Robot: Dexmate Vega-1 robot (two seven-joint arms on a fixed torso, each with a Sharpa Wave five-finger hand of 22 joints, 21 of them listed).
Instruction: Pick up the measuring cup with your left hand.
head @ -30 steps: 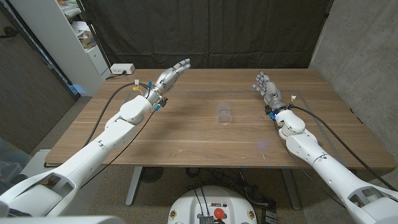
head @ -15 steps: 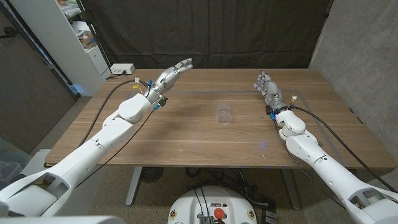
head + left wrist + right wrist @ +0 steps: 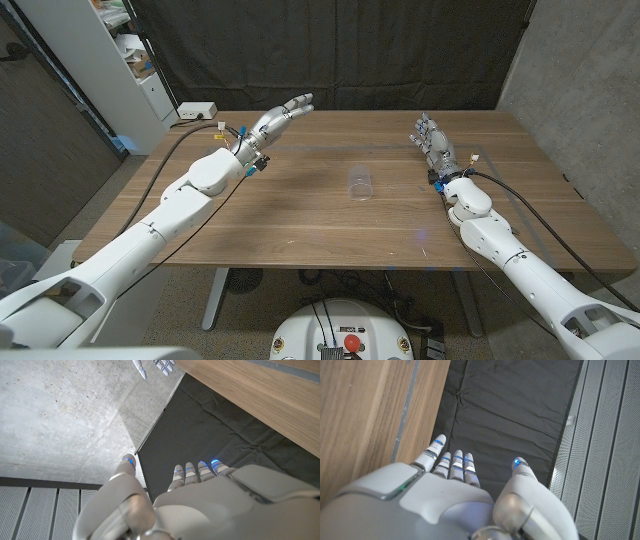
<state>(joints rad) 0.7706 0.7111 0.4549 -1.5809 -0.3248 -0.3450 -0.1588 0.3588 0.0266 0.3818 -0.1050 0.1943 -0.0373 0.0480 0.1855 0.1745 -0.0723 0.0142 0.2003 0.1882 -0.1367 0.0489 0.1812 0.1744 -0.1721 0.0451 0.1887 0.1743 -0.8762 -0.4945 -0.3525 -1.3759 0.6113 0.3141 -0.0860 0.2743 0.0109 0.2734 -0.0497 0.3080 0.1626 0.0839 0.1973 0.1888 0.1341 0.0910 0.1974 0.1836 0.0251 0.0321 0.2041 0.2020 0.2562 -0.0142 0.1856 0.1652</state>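
Observation:
A clear measuring cup (image 3: pixel 359 182) stands upright near the middle of the wooden table (image 3: pixel 300 215). My left hand (image 3: pixel 277 118) hovers above the table's far left part, well left of and beyond the cup, fingers stretched out and holding nothing. The same left hand (image 3: pixel 200 500) shows from behind in the left wrist view, fingers extended toward the dark curtain. My right hand (image 3: pixel 432 143) stands at the far right of the table, fingers apart and empty; its back (image 3: pixel 445 495) shows in the right wrist view.
A white power strip (image 3: pixel 197 111) with a cable lies at the table's far left corner. A white shelf unit (image 3: pixel 120 60) stands beyond the table at left. A dark curtain (image 3: pixel 330 50) hangs behind the table, with a concrete wall (image 3: pixel 580 90) at right.
My left hand has risen and moved slightly to the right. The cup and the right hand have not moved.

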